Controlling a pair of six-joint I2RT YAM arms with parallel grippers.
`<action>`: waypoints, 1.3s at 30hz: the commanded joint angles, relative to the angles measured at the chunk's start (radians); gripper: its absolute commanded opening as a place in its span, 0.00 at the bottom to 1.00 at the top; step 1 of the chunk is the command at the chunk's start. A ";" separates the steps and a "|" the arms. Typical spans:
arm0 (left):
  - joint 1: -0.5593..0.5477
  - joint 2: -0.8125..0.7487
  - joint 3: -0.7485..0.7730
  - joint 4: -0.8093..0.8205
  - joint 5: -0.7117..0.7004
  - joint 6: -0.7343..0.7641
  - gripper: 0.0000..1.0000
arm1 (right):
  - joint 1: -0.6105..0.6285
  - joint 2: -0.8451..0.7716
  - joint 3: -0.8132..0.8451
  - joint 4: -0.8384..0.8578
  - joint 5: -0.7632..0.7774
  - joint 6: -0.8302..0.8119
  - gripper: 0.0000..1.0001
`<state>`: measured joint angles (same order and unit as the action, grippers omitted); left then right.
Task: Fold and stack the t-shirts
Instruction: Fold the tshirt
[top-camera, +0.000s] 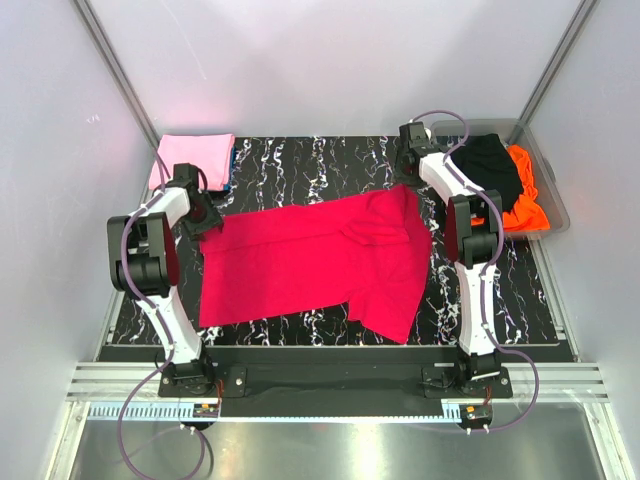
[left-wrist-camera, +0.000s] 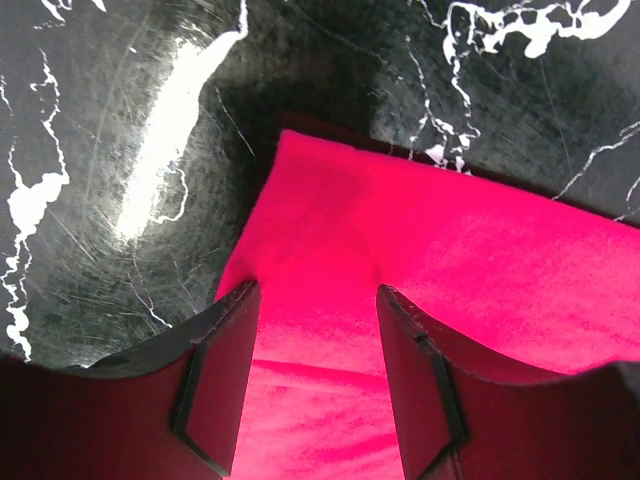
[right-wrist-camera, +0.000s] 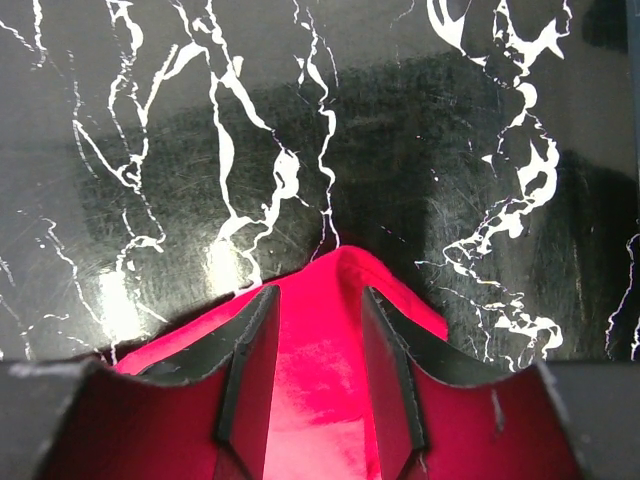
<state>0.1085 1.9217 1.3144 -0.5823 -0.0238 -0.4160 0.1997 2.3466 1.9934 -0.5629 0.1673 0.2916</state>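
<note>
The crimson-red t-shirt (top-camera: 320, 255) lies spread across the black marble table (top-camera: 300, 165), with a folded flap on its right side. My left gripper (top-camera: 207, 218) is at the shirt's far left corner. In the left wrist view it (left-wrist-camera: 315, 292) is open, with its jaws straddling the red cloth (left-wrist-camera: 420, 260) near the corner edge. My right gripper (top-camera: 405, 178) is at the shirt's far right corner. In the right wrist view it (right-wrist-camera: 320, 295) is open, with a raised ridge of red cloth (right-wrist-camera: 345, 275) between its jaws.
A folded light pink t-shirt (top-camera: 193, 157) lies on a blue one (top-camera: 230, 172) at the far left. A clear plastic bin (top-camera: 548, 165) at the far right holds a black t-shirt (top-camera: 490, 165) and a bright orange one (top-camera: 527, 207). Grey walls enclose the table.
</note>
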 joint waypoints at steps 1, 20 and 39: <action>0.005 0.019 0.013 0.025 0.018 -0.006 0.56 | -0.005 0.016 0.041 0.008 0.017 0.000 0.45; 0.039 0.065 -0.018 0.032 0.064 -0.035 0.57 | -0.068 0.029 0.056 0.017 0.101 0.058 0.03; 0.014 -0.326 -0.122 -0.037 0.102 -0.023 0.70 | -0.052 -0.277 -0.085 -0.180 -0.043 0.004 0.59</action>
<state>0.1356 1.6798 1.2396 -0.6121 0.0277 -0.4381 0.1379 2.2238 1.9759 -0.7113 0.1802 0.2939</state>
